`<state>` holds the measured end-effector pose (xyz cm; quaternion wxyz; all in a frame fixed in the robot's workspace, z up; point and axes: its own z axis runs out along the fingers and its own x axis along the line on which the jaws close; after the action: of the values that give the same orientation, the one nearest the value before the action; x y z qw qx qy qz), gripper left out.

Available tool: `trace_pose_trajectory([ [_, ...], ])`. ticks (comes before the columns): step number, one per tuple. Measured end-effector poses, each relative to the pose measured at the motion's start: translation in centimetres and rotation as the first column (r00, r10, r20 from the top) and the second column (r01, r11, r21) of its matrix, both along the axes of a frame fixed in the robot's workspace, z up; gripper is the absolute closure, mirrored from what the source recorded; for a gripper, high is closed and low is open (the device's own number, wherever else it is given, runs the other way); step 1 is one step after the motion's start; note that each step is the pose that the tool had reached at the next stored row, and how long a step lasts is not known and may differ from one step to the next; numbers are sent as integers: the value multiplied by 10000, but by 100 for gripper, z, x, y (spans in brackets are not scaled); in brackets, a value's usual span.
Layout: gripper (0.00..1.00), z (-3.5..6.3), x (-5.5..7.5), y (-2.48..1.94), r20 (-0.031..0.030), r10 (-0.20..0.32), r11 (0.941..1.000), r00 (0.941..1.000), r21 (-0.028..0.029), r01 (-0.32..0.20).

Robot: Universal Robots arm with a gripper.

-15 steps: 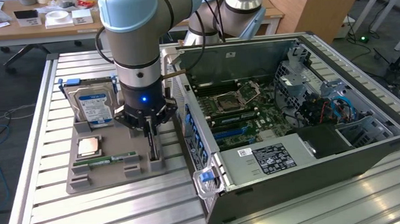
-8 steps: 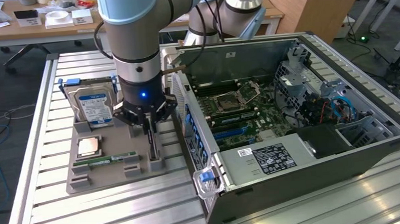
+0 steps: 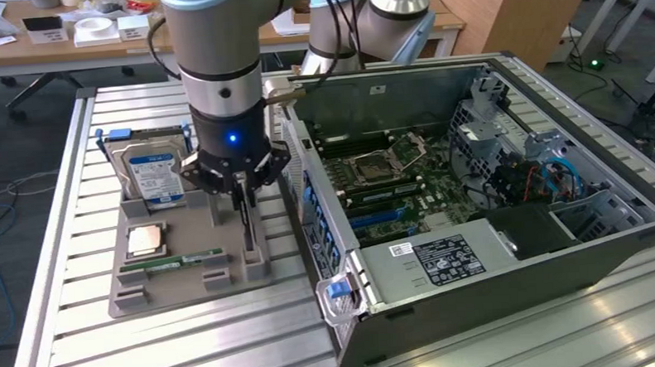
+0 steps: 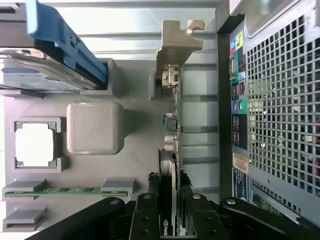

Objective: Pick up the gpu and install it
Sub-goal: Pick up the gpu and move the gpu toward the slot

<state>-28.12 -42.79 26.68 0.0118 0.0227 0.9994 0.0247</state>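
**Fig.** The tool (image 3: 239,187), pointing straight down, is clamped on the upper edge of the gpu (image 4: 171,125), one finger against each face. The gpu stands on edge in its slot in the grey parts holder (image 3: 197,239), on the side nearest the open computer case (image 3: 595,246). The hard drive (image 3: 155,174), processor (image 3: 144,239) and memory stick (image 3: 174,261) occupy the holder's other bays. The holder and the case both rest on the slatted worktop (image 3: 180,347).

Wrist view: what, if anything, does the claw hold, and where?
The gpu, pinched across its top edge, at the end away from its bracket, upright in its holder.
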Motion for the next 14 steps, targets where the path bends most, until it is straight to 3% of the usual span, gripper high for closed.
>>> trace_pose_trajectory([
  [14, 74, 577, 0, 0, 0, 0, 10000, 10000, 0, 0],
])
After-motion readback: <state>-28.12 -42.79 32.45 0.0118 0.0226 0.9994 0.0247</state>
